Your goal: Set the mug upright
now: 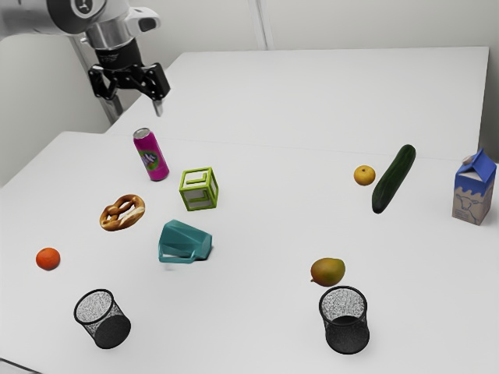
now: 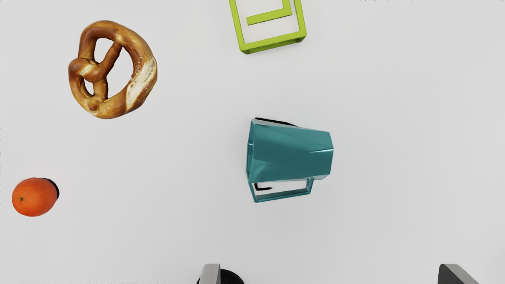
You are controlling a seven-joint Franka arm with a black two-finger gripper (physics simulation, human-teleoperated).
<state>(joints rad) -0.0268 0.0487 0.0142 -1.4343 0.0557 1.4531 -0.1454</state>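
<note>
The mug (image 1: 184, 239) is lying on its side on the table (image 1: 257, 304), its mouth facing the exterior view's left and its base facing the exterior view's right. Its handle (image 2: 282, 194) is pointing away from the block (image 1: 198, 189). The gripper (image 1: 136, 106) is hanging above the table at the exterior view's upper left, well apart from the mug. It is standing released, its 2 fingers (image 2: 211, 275) spreading wide and grasping 0 things.

The block is sitting near the mug, and the can (image 1: 151, 156) is standing upright beyond the block, on the gripper's side. The pretzel (image 1: 122, 213) is lying flat near the block and the mug, while the orange (image 1: 48, 259) is resting farther toward the exterior view's left.

A mesh basket (image 1: 111, 330) is standing near the exterior view's lower left; in the wrist view, part of a dark round shape is showing beside 1 finger. A 2nd basket (image 1: 347, 336) is standing toward the exterior view's right, and the mango (image 1: 328, 271) is lying just beside it. Farther back, the cucumber (image 1: 394, 178) is lying beside the yellow fruit (image 1: 364, 175), and the carton (image 1: 474, 189) is standing upright near the exterior view's right edge.
</note>
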